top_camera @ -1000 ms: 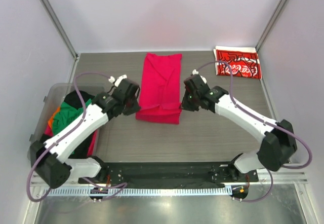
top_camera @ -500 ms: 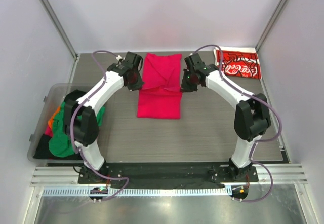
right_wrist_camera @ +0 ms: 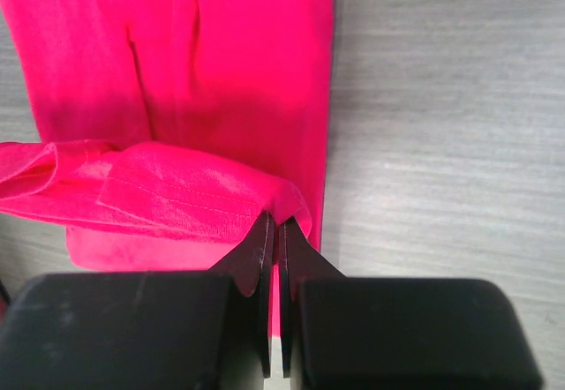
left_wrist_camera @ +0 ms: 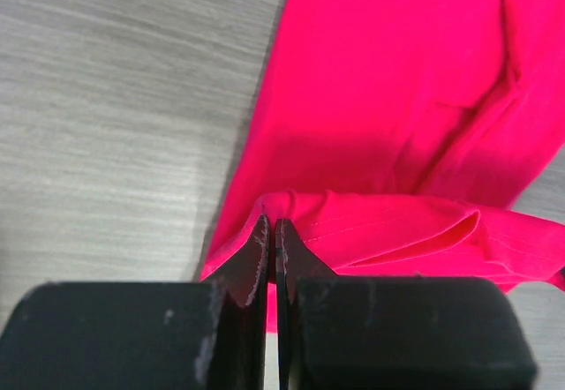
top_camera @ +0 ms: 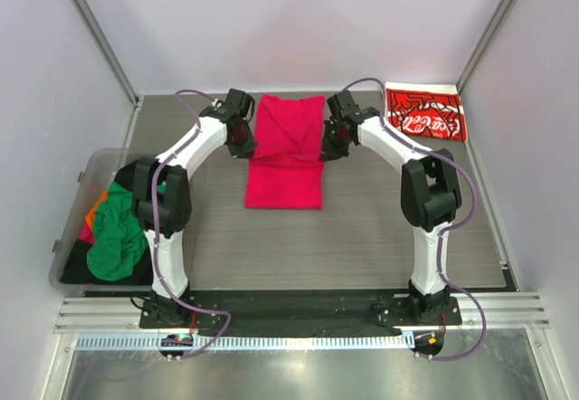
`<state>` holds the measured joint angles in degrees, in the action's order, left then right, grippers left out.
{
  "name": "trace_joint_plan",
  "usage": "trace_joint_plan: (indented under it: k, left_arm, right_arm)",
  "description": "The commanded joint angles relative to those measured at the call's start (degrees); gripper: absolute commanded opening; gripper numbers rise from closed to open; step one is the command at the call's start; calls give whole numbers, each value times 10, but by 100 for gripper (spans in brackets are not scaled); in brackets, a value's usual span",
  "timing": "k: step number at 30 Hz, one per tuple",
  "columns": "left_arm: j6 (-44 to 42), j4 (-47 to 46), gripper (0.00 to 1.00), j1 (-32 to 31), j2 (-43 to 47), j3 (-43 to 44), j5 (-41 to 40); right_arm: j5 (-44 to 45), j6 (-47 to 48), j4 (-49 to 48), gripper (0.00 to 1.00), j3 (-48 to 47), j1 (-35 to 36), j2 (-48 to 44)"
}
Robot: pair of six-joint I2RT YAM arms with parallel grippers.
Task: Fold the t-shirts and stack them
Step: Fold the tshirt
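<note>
I see the plain crimson-pink t-shirt lying on the grey worktop as a long narrow strip, and it sits directly between my two sets of jaws. The left jaws are closed tight on its left edge and the right jaws on its right edge, each with only a sliver of cloth pinched between the tips.

In the left wrist view, the cloth ahead of the jaws is smooth and flat, with one soft diagonal crease. Right at the tips, a stitched hem rises in a rounded ridge that runs off to the right. The right wrist view mirrors this. The fabric is flat beyond the jaws and has a long lengthwise crease. A double-stitched hem is bunched into a raised band that leads from the tips away to the left. The colour is even and bright, with no print.

Out past the right jaws, toward the far corner, the red t-shirt with white Coca-Cola print lies as a flat folded rectangle, well apart from the pink one. Well behind the left jaws, a clear bin holds a green tee heaped with orange and black cloth.
</note>
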<state>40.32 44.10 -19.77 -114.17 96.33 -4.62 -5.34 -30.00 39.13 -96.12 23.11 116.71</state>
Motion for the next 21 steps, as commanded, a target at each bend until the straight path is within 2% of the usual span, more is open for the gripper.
trace_joint_plan:
  k: [1, 16, 17, 18, 19, 20, 21]
  left_arm:
    - [-17, -17, 0, 10, -12, 39, 8]
    - [-17, 2, 0, 27, -106, 115, 20]
    - [-17, 5, 2, 31, -118, 132, 22]
    - [-19, 19, 13, 38, -137, 167, 33]
    - [-20, 31, 18, 42, -137, 167, 38]
    - [-22, 45, 24, 46, -158, 213, 44]
    - [-27, 62, 45, 49, -166, 239, 44]
  right_arm:
    - [-3, 18, 1, 1, -42, -15, 9]
    - [-36, 42, 10, 1, -140, -30, 103]
    - [-35, 44, 20, 13, -153, -32, 118]
    - [-34, 46, 37, 33, -188, -38, 135]
    - [-34, 48, 46, 34, -208, -40, 135]
    - [-34, 49, 56, 55, -230, -45, 150]
    - [-34, 48, 66, 63, -270, -48, 156]
